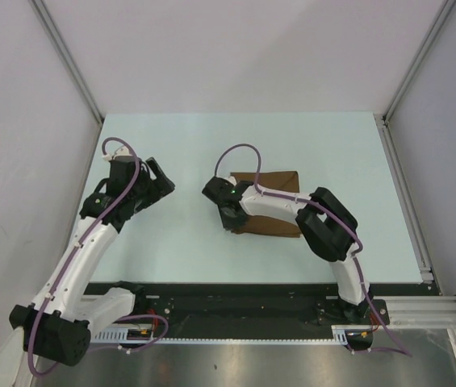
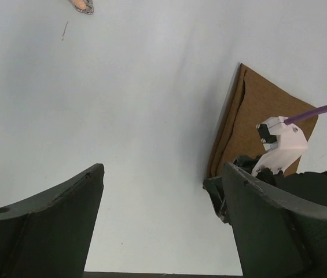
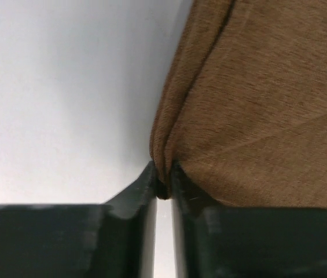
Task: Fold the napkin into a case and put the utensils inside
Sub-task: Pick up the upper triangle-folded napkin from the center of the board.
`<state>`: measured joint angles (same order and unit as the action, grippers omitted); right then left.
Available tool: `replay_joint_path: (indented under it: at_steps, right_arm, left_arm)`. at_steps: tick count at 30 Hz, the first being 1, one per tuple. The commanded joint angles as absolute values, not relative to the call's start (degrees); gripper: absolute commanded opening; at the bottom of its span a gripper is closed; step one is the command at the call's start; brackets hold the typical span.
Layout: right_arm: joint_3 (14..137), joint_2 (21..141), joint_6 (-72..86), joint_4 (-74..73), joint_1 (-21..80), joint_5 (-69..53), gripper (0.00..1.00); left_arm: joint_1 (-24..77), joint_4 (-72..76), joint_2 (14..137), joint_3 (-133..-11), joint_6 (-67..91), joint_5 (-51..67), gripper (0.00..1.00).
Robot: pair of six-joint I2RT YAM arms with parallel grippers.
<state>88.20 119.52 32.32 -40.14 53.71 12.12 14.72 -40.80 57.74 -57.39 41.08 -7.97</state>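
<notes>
The dark-brown napkin (image 1: 280, 179) lies folded on the pale table, right of centre. My right gripper (image 1: 226, 211) is at its left edge. In the right wrist view the right gripper (image 3: 163, 174) is shut on the doubled folded edge of the napkin (image 3: 256, 104), with the cloth pinched between the two fingers. My left gripper (image 1: 159, 185) hovers over bare table to the left, apart from the napkin (image 2: 256, 110). The left gripper (image 2: 162, 174) stands wide open with nothing between its fingers. A small tan and grey tip (image 2: 83, 5), perhaps one of the utensils, shows at the top edge of the left wrist view.
The pale table (image 1: 187, 242) is walled by white panels at the left, back and right. A black rail (image 1: 236, 302) with the arm bases runs along the near edge. The right arm's purple cable (image 2: 319, 110) crosses above the napkin.
</notes>
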Motion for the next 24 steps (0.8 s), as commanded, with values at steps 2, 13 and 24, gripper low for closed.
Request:
replay_joint_path:
  at_steps: [2, 13, 24]
  right_arm:
    - [83.7, 119.4, 30.9, -36.0, 52.6, 11.1, 0.08]
    - [72.6, 104.0, 25.1, -24.6, 49.7, -1.8, 0.00]
    - [66.5, 98.0, 23.3, -19.1, 44.2, -13.3, 0.00]
  left_arm:
    - [10.6, -37.3, 60.9, -56.7, 42.0, -0.7, 0.89]
    - [9.9, -13.2, 80.2, -54.6, 47.6, 33.4, 0.95]
    - [16.8, -4.8, 102.3, -67.5, 55.0, 28.8, 0.99]
